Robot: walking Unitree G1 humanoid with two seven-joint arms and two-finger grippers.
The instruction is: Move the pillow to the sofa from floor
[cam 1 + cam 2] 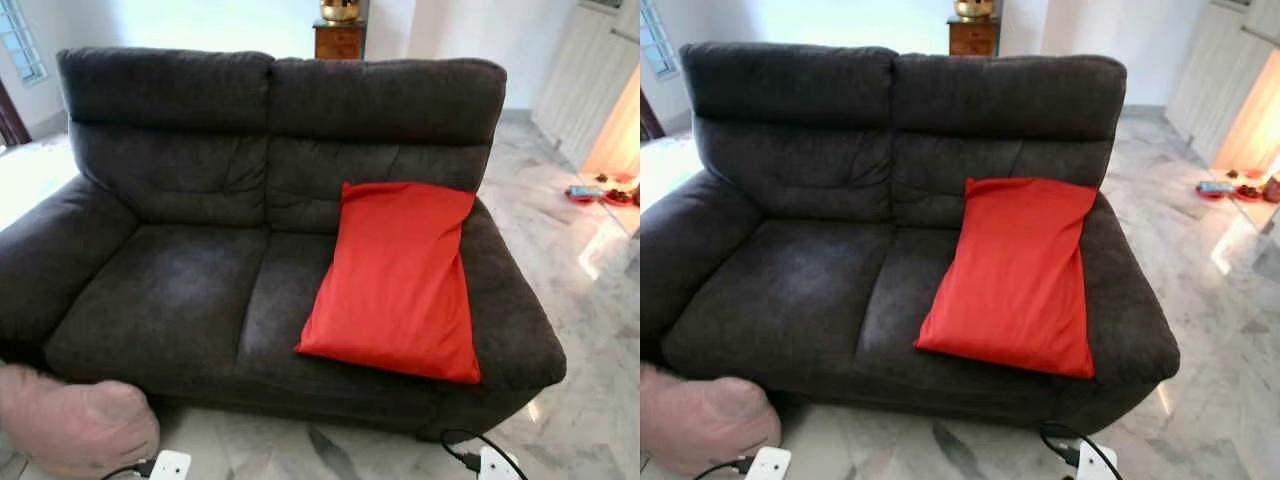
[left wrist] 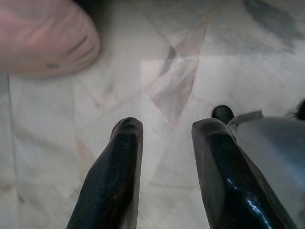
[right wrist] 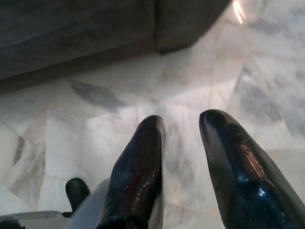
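Below both arms: marble floor [image 3: 267, 62]
Left gripper [image 2: 164, 131]: fingers apart, empty, near pink pillow [image 2: 43, 38]
Right gripper [image 3: 183, 124]: fingers apart, empty
Sofa [image 1: 190, 290]: dark grey; red pillow [image 1: 400, 280] leaning on right seat

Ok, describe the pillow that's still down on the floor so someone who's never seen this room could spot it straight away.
Find the dark grey sofa. On the marble floor by its front corner on the robot's left lies a pink pillow. Unlike the red pillow propped on the sofa seat, it is pale pink and on the floor.
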